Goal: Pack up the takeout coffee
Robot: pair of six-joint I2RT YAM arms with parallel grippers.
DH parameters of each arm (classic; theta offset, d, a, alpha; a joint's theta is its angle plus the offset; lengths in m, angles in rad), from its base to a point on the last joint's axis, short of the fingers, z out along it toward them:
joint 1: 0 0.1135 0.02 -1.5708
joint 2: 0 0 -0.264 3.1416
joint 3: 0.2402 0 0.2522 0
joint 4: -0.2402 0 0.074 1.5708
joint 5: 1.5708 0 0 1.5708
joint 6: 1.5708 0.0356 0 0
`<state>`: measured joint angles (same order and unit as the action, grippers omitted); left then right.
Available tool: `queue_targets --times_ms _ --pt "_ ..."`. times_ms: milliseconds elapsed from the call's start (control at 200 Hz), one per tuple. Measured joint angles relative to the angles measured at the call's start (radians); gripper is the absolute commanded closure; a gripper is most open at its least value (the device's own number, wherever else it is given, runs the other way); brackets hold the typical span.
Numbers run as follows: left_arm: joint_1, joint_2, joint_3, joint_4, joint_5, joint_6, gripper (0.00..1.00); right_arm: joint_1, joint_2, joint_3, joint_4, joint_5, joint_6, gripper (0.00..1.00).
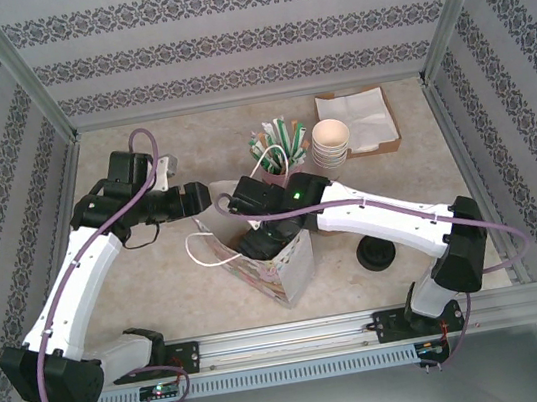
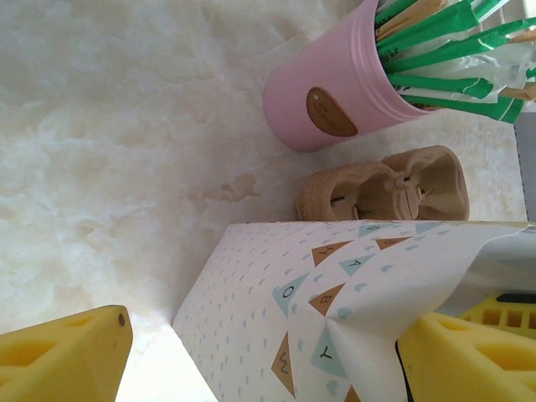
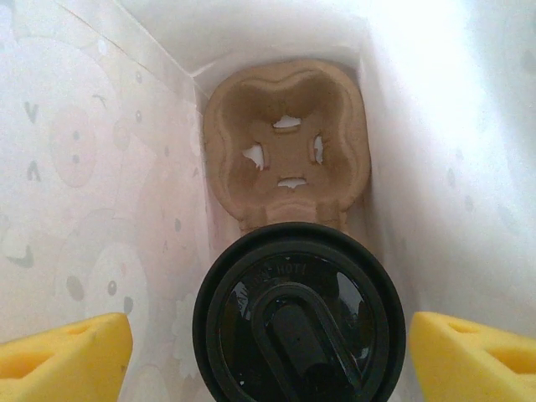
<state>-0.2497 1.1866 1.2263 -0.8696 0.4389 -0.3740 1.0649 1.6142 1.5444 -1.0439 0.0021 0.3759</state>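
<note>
The takeout coffee (image 3: 299,314) shows its round black lid; it sits in the near hole of a brown pulp carrier (image 3: 285,142) at the bottom of a white patterned paper bag (image 1: 279,260). My right gripper (image 3: 268,360) reaches down into the bag and is open, its yellow fingers (image 3: 63,356) standing clear of the lid on both sides. The carrier's far hole is empty. My left gripper (image 2: 264,360) is open at the bag's (image 2: 276,310) upper left corner. One finger (image 2: 469,360) lies against the creased paper, the other stands apart from it.
A pink cup of green-wrapped sticks (image 1: 275,144) stands behind the bag, with a second pulp carrier (image 2: 385,184) beside it. A stack of lidless cream cups (image 1: 331,143) and a brown tray of napkins (image 1: 357,119) are at the back right. A loose black lid lies right of the bag.
</note>
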Motion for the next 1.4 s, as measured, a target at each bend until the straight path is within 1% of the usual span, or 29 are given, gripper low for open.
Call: queue_targets --times_ms 240,490,755,934,1399 --pt "0.000 0.011 0.012 0.000 0.000 0.000 0.17 0.000 -0.013 0.020 -0.044 0.000 0.015 0.17" --pt "0.000 0.021 0.027 0.000 0.000 0.000 0.18 0.000 -0.065 0.045 -0.090 0.005 0.015 0.22" --pt "0.000 0.027 0.029 0.000 0.000 0.000 0.18 0.000 -0.104 0.046 -0.098 0.004 0.016 0.25" --pt "-0.003 0.027 0.029 0.000 0.000 0.000 0.18 0.000 -0.105 0.046 -0.098 0.003 0.019 0.29" --pt "-0.006 0.028 0.031 0.000 -0.003 0.000 0.18 0.000 -0.105 0.070 -0.128 -0.003 0.019 0.30"
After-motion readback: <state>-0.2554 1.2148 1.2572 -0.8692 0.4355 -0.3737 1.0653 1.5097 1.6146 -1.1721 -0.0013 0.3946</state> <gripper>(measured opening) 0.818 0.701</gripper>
